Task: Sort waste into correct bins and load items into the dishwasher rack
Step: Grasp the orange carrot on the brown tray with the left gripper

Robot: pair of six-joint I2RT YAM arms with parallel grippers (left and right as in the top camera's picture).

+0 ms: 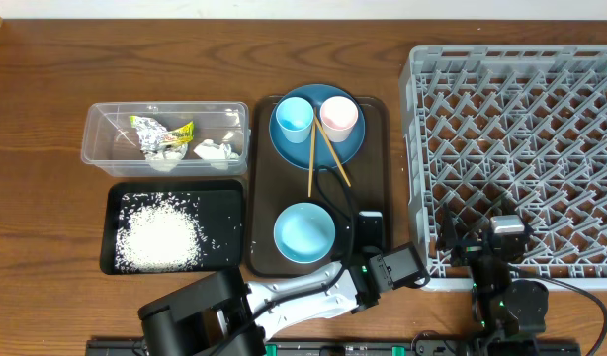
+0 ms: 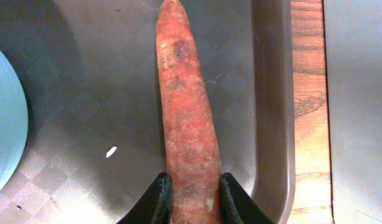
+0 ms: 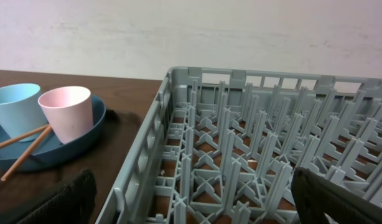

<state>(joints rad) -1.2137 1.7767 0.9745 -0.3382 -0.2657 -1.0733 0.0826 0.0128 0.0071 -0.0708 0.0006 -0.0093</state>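
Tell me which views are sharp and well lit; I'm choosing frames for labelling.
Overhead: evenly lit and sharp throughout. Left wrist: carrot crisp, with the brown tray around it dim. Right wrist: rack in focus, while the right claw's fingers are dark and soft at the bottom corners.

The brown wooden bench (image 1: 37, 148) carries four things directly. At the far left stands a clear tub (image 1: 106, 107). Just near of it lies a shallow black tray (image 1: 224, 213), with a thin strip of wood between the two. Just beside both, to their right, a long dark-brown serving tray (image 1: 368, 188) runs from far to near. Right of that, past a narrow band of bare wood, sits a large grey rack (image 1: 521, 109) that reaches the right edge of the overhead view.
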